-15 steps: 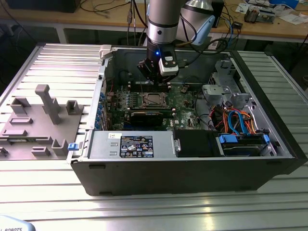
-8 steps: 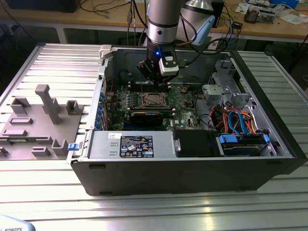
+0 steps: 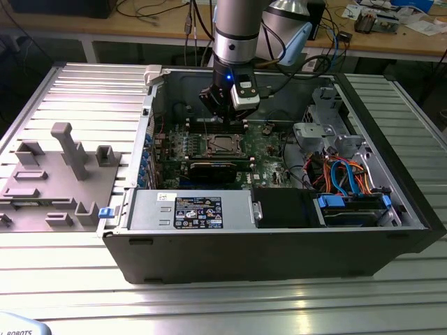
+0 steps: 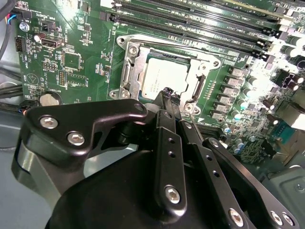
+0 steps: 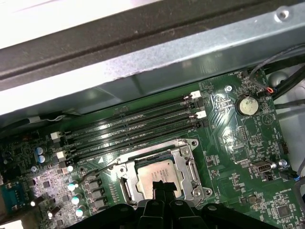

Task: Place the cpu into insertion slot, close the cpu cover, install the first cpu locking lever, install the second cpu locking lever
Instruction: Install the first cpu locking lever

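The cpu point(image 4: 163, 78) lies flat in the insertion slot point(image 4: 129, 71) on the green circuit board point(image 4: 78, 57), and the cpu cover point(image 4: 198, 83) frames its silver top. In the second wrist view the claw point(image 4: 167, 93) hangs just above the chip's near edge, its black fingertips point(image 4: 164, 95) pressed together and clenched, grasping nothing. The long black memory slots point(image 5: 133, 126) run beside the socket, inside the open computer case point(image 3: 279, 244).
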Action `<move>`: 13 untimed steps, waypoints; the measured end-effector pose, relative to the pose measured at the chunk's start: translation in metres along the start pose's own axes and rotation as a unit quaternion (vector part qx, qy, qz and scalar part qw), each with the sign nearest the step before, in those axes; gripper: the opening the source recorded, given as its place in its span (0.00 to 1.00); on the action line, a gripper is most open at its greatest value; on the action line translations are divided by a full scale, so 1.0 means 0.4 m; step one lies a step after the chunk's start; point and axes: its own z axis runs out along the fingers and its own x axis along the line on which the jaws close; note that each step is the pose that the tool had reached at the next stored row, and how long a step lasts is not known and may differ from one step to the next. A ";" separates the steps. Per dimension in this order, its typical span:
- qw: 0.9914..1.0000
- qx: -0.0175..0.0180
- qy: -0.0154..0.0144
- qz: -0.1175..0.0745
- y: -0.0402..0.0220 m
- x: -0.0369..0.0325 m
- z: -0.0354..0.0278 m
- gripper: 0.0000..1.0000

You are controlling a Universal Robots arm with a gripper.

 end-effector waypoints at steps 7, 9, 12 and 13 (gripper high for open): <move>1.000 0.000 0.000 -0.004 0.000 0.000 0.000 0.11; 1.000 0.000 0.000 -0.005 0.000 0.000 0.000 0.11; 1.000 0.000 0.000 -0.006 0.000 0.000 0.000 0.11; 1.000 0.000 0.000 -0.007 0.000 0.000 0.000 0.11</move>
